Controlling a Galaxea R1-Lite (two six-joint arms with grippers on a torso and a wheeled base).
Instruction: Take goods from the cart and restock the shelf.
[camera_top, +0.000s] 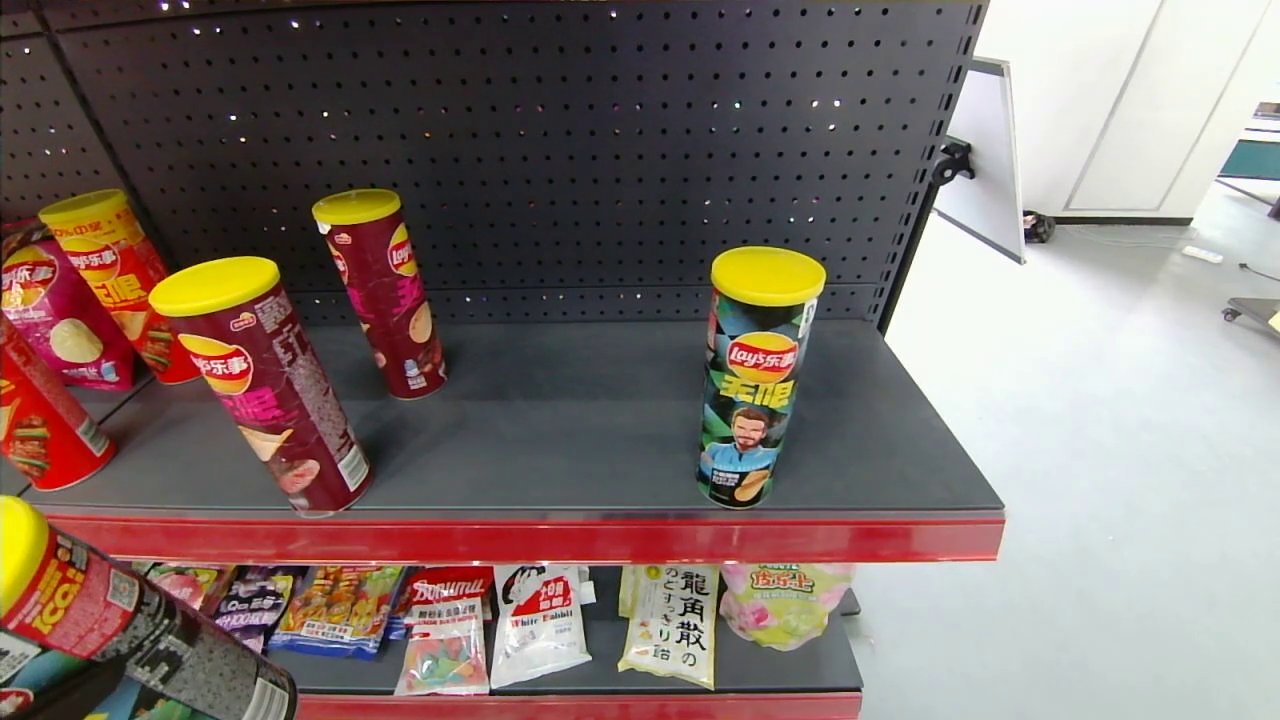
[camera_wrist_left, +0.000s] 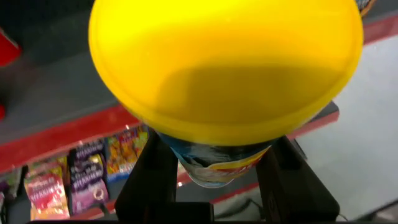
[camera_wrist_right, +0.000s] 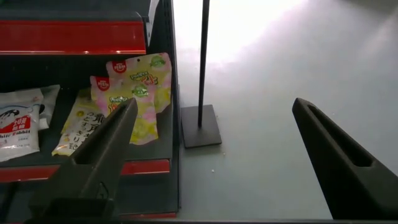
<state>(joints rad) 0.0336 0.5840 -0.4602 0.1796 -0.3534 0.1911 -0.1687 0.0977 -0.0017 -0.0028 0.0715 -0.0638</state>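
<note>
A chip can with a yellow lid (camera_wrist_left: 224, 68) sits between the black fingers (camera_wrist_left: 152, 180) of my left gripper (camera_wrist_left: 214, 180), which is shut on it. The same can (camera_top: 110, 620) lies tilted at the lower left of the head view, below and in front of the grey top shelf (camera_top: 560, 430). My right gripper (camera_wrist_right: 216, 106) is open with nothing between its fingers, low beside the shelf's right end, over the grey floor.
On the top shelf stand a green-blue can (camera_top: 755, 390) at the front right, two maroon cans (camera_top: 385, 295) (camera_top: 265, 385) and more cans (camera_top: 95, 280) at the left, with bare board between. Snack bags (camera_top: 540, 620) fill the lower shelf. A thin stand (camera_wrist_right: 202, 118) rises from the floor.
</note>
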